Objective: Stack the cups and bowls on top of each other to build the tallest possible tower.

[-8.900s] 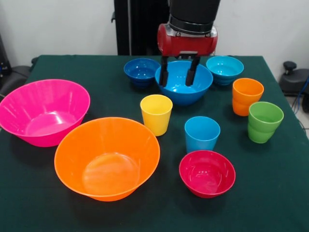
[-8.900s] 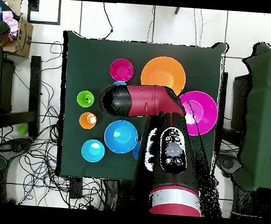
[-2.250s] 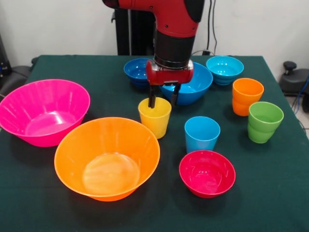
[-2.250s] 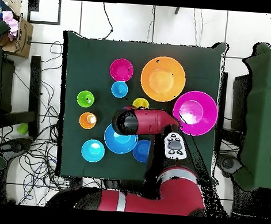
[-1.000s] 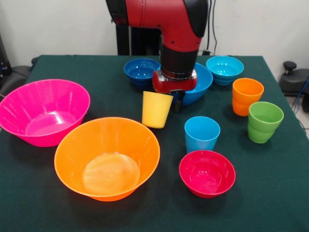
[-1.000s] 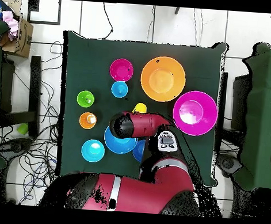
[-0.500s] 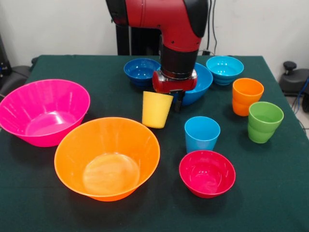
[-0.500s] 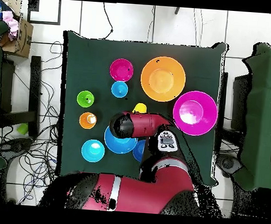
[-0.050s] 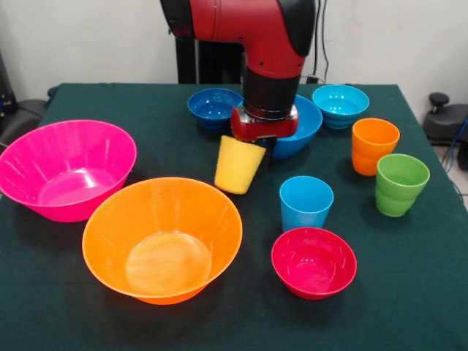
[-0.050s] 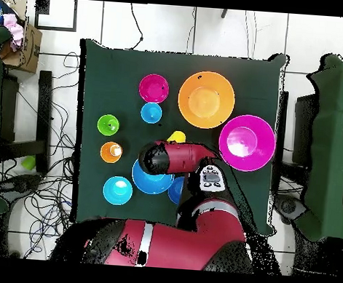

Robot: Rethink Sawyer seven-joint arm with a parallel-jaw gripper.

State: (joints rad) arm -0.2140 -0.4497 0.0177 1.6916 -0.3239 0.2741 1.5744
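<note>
Ten pieces share the green bench (image 9: 110,102), and I take the large orange bowl (image 9: 162,238) as my landmark. The large pink bowl (image 9: 64,168) sits just beside it on its left in the front view, rims nearly touching. On the orange bowl's other side the small red bowl (image 9: 314,262) rests near the front edge, with the light-blue cup (image 9: 306,202) upright just behind it. Farther that way the green cup (image 9: 399,183) and orange cup (image 9: 374,145) stand close together. Well behind the landmark lie the small dark blue bowl (image 9: 213,107), the medium blue bowl (image 9: 296,131), partly hidden by my wrist, and the small cyan bowl (image 9: 341,104).

My tool (image 9: 256,146) is clamped on the rim of the yellow cup (image 9: 238,165), which is tilted, its base swung toward the orange bowl's far rim. Nothing is stacked yet.
</note>
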